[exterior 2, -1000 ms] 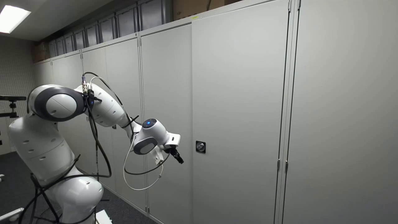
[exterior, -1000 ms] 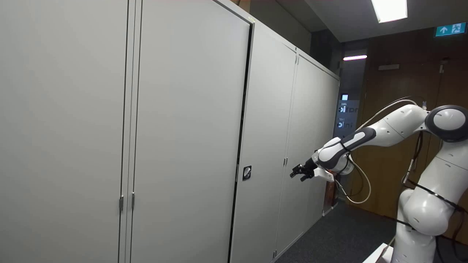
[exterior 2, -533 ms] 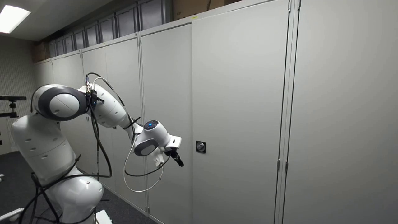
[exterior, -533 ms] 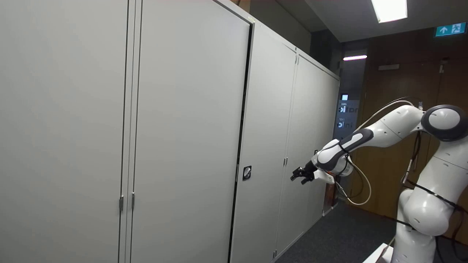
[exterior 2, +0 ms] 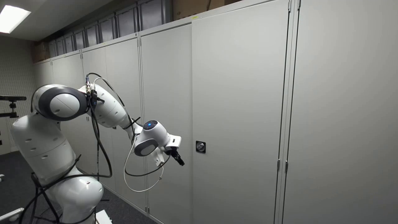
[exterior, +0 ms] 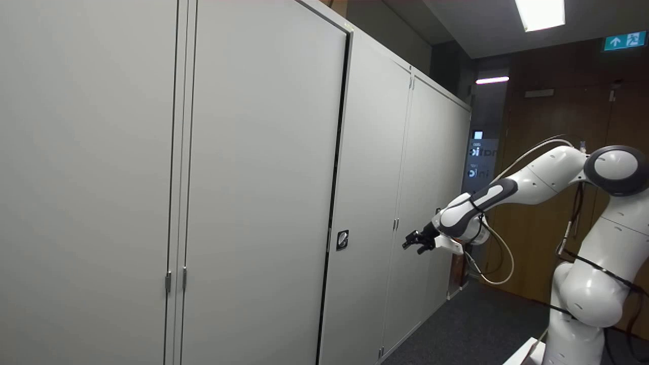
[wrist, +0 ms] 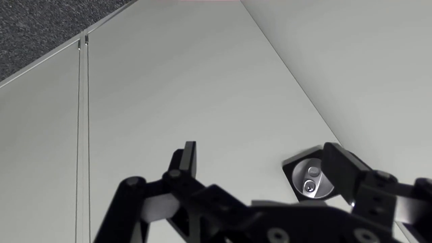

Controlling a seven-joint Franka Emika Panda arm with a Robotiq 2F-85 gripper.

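Jaws spread, holding nothing; latch (exterior 2: 201, 147) on cabinet door (exterior 2: 239, 77) sits right of and slightly above them in an exterior view; wrist view has it partly behind one finger (wrist: 341, 172), bar (wrist: 311, 179) near-vertical.

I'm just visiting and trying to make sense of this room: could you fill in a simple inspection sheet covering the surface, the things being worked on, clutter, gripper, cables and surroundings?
Surface: dark carpeted floor.
Job's things: cabinet door looks slightly ajar, with a dark gap along its edge in an exterior view; round handle partly hidden behind a finger in the wrist view.
Clutter: grey boxes and a brown box atop the cabinets.
Gripper: open, nothing held, apart from the handle in both exterior views.
Cables: black cable and white cable hang in loops along the arm.
Surroundings: wooden door, lit exit sign, ceiling light.
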